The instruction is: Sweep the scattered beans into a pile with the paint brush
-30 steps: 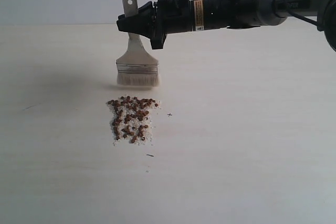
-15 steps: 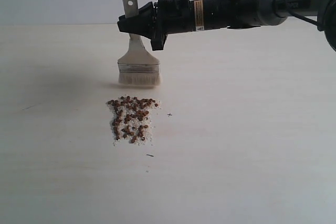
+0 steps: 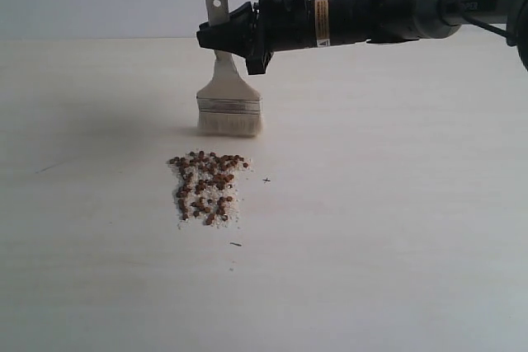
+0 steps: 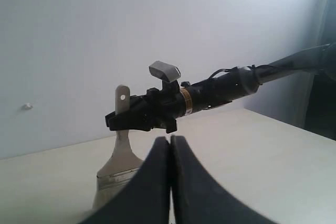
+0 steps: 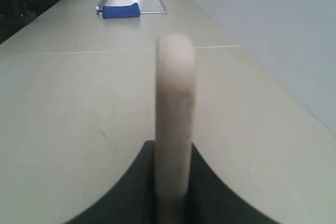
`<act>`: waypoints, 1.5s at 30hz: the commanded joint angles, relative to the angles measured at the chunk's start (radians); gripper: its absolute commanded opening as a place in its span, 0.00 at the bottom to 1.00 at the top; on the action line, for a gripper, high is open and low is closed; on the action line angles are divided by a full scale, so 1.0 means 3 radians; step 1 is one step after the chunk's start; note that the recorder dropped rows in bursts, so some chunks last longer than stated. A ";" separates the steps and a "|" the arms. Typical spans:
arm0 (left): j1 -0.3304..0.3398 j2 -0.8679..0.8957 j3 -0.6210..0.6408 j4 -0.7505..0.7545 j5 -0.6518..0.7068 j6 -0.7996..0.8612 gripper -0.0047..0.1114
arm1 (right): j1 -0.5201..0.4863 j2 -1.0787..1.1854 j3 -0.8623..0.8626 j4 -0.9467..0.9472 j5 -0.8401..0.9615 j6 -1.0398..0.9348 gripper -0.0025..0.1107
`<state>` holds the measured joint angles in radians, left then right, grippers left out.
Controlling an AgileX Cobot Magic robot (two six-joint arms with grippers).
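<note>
Brush work, exterior view: right gripper [image 3: 213, 36], black, is reaching in level from the right and clamping the pale cream wooden handle of the wide flat paint brush [image 3: 228, 93] below its holed end. The brush is standing upright, its silver ferrule and off-white bristles pointing down, the tips appearing to meet the pale wooden table [image 3: 396, 220]. Tiny reddish-brown beans [image 3: 206, 185] are lying in a loose patch mixed with fine white grains [image 3: 221, 210], just on the camera side of the bristles, with a narrow bare strip between. Left wrist view: left gripper [image 4: 170, 145] is hanging with its two dark fingers pressed flat together, nothing between them, looking toward the brush and the other arm from a low angle. Right wrist view: the handle is rising edge-on between the dark fingers, which are pinching it from both sides; far along the table a blue object [image 5: 121, 11] is lying against a flat silvery sheet [image 5: 149, 3].
</note>
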<state>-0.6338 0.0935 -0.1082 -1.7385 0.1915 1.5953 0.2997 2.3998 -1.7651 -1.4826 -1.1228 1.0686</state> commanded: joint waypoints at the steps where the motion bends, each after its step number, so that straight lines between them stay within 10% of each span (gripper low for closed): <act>1: -0.0009 -0.0022 0.0013 -0.0020 -0.0007 -0.0003 0.04 | -0.0006 -0.0036 0.0002 -0.0022 0.0015 -0.0006 0.02; 13: -0.0009 -0.0022 0.0013 -0.0020 -0.0007 -0.0011 0.04 | -0.0011 -0.0042 0.0002 0.0642 -0.0020 -0.0297 0.02; 45: -0.0009 -0.0022 0.0013 -0.0020 -0.0007 -0.0007 0.04 | 0.0049 0.0140 0.0002 -0.0505 -0.0327 0.0478 0.02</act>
<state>-0.6338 0.0935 -0.1082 -1.7385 0.1915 1.5953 0.3125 2.4417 -1.7651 -1.5747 -1.2209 1.1689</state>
